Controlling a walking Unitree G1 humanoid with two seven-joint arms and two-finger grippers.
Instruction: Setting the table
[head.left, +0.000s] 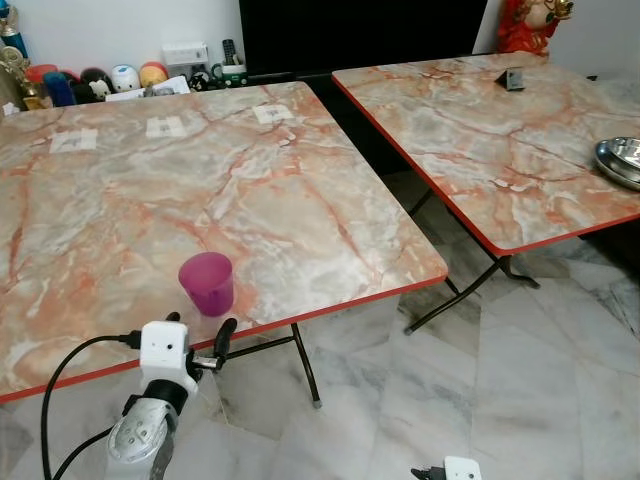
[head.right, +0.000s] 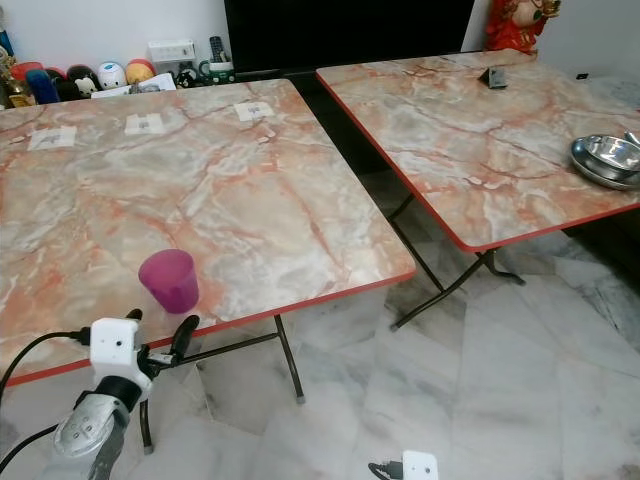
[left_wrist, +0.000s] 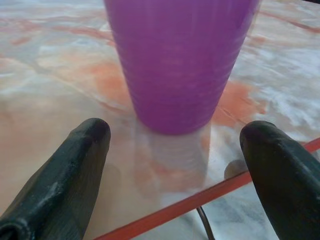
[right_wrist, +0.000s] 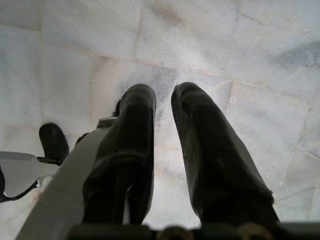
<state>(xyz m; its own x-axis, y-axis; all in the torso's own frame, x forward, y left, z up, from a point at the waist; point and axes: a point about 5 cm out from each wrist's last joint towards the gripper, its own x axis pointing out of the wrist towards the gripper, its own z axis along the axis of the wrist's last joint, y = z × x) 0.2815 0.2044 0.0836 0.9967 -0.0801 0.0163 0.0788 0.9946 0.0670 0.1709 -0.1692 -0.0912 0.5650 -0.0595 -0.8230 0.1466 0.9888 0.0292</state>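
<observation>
The left gripper (head.left: 200, 332) was held level at the near edge of the marble table (head.left: 300, 200), its two black fingers (left_wrist: 75, 170) spread wide and empty, with the purple cup (head.left: 207, 283) standing upright just beyond the tips. The cup was set close to the table's red rim, and no contact with it could be made out. A risk was judged in that placement: should the fingers be pushed forward off-centre, or closed unevenly, the light cup could be tipped or nudged sideways along the smooth top. A dragged withdrawal could likewise pull it over the edge. The left arm was reached forward from below table height, wrist roughly horizontal. The right gripper (right_wrist: 165, 150) was hung idle over the tiled floor (right_wrist: 250, 50), its fingers nearly together around nothing.
</observation>
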